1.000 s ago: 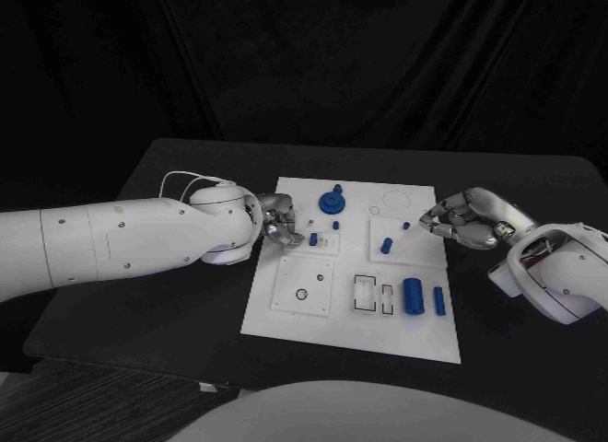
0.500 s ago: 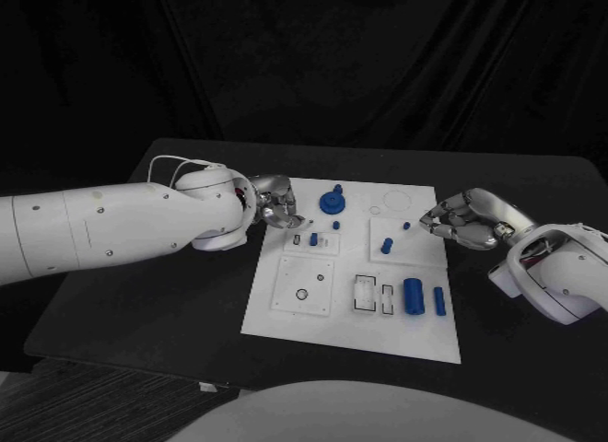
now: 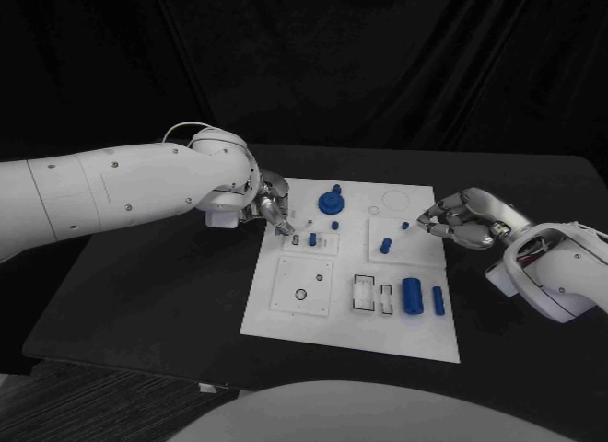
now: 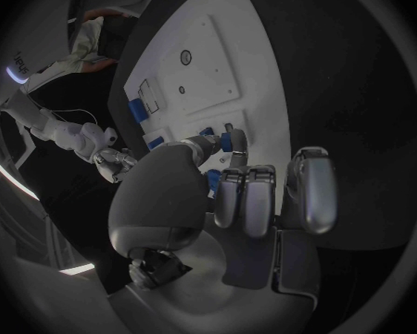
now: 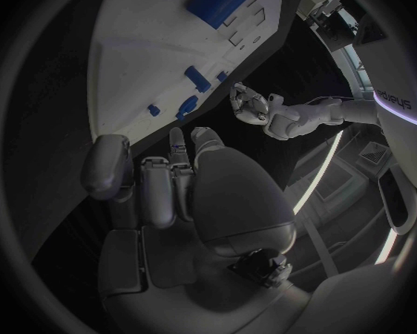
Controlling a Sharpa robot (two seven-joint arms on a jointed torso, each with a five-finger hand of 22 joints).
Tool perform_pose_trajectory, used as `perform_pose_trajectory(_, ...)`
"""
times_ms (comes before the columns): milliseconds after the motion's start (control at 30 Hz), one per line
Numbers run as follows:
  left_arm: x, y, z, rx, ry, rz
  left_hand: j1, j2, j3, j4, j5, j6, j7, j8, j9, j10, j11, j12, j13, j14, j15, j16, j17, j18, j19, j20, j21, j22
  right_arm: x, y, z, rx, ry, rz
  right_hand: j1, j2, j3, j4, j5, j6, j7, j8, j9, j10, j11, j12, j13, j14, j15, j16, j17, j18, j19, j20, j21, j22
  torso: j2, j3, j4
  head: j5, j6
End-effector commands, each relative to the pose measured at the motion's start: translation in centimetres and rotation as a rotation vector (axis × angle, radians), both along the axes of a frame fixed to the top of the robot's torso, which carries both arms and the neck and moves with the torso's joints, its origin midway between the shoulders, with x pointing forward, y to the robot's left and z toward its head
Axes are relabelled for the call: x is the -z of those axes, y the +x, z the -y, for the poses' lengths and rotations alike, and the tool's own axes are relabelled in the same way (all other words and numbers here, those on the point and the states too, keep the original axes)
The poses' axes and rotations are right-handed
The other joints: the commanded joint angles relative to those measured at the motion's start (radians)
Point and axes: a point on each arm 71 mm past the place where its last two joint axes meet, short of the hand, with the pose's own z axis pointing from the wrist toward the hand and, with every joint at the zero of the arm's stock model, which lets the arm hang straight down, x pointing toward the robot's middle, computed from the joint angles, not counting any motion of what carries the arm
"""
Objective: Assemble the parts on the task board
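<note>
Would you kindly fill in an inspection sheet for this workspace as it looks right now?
Surface: black table, white task board in the middle.
Job's things: blue parts on the board: knobbed round part at the far end, large cylinder and slim peg lying side by side near the right edge, small pegs standing mid-board.
Clutter: nothing seen.
Hands: left hand over the board's left edge, holding a small blue part at its fingertips; right hand curled, at the right edge.
Cables: thin white wire looped at the left wrist.
Surroundings: black backdrop.
</note>
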Motion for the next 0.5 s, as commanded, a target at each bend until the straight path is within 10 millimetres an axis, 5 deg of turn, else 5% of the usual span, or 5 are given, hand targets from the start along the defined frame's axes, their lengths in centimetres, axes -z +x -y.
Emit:
perform_pose_trajectory(33,0.5,-0.2,0.1,0.021,0.029,-0.166,-0.009,0.000,0.100,-0.038,-0.002,-0.009,-0.035,-0.017,0.003,0.108,0.000,-0.001,0.255,0.116,-0.002,0.010,0.264,-0.010,-0.014,-0.005,-0.011,0.200,0.2,0.0,0.0,0.006,-0.010,-0.014,0.041,0.009,0.022,-0.005,0.012,-0.005,0.003,0.019,0.015,0.087,-0.018,-0.013,0.122,0.057,-0.013,-0.025,0.082,-0.006,-0.006,-0.004,-0.022,0.151,-0.001,0.0011,0.0000,-0.002,0.000)
perform_pose_trajectory(500,0.4,1.3,0.9,-0.036,0.012,-0.125,-0.050,0.021,0.087,-0.036,-0.019,-0.009,-0.033,-0.032,-0.003,0.108,0.002,-0.001,0.255,0.116,-0.001,0.010,0.264,-0.012,-0.009,-0.003,-0.001,0.203,0.2,0.0,-0.1,0.004,-0.009,-0.014,0.042,0.009,0.023,-0.006,0.012,-0.004,0.002,0.020,0.016,0.087,-0.018,-0.014,0.122,0.057,-0.013,-0.025,0.082,-0.006,-0.006,-0.004,-0.023,0.150,0.002,-0.0011,0.0006,0.000,0.000)
